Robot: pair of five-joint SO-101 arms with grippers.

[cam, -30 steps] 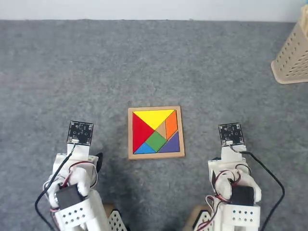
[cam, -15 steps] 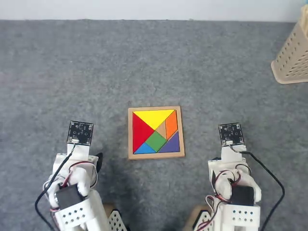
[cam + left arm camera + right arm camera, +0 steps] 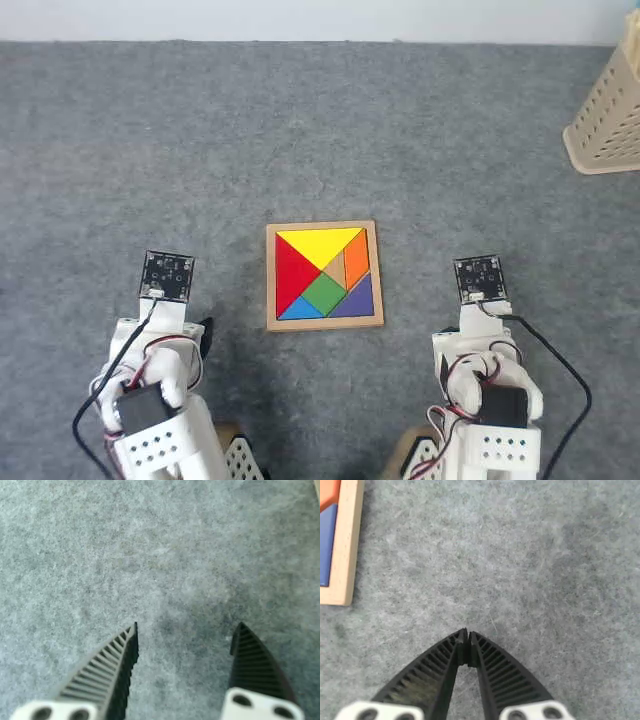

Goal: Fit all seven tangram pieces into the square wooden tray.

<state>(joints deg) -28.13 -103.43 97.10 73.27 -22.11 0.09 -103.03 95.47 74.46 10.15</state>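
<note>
The square wooden tray (image 3: 270, 280) lies flat on the grey felt-covered worktop (image 3: 200, 140), a little below the centre of the high view, with all seven pieces seated inside its rim. A large yellow triangle (image 3: 320, 243) fills the upper part of the tray and a large red triangle (image 3: 289, 275) fills the left part, and their points meet near the middle. A green square (image 3: 324, 292) sits on its corner just below the centre, with a small tan triangle (image 3: 336, 268) touching it above. An orange piece (image 3: 357, 263) runs along the right rim. A small blue triangle (image 3: 300, 310) takes the lower left corner and a violet piece (image 3: 356, 298) takes the lower right. The left arm (image 3: 150, 390) stands in the lower left of the high view and the right arm (image 3: 485, 390) in the lower right, one on each side of the tray and both apart from it. The left tool (image 3: 188, 626) hangs over bare felt with its ribbed fingers spread wide and nothing between them. The right tool (image 3: 468, 631) is pressed together with its tips touching, holding nothing, and it is over felt beside a corner of the tray. A beige perforated basket (image 3: 610, 110) stands at the upper right edge of the high view, well apart from the tray.
</note>
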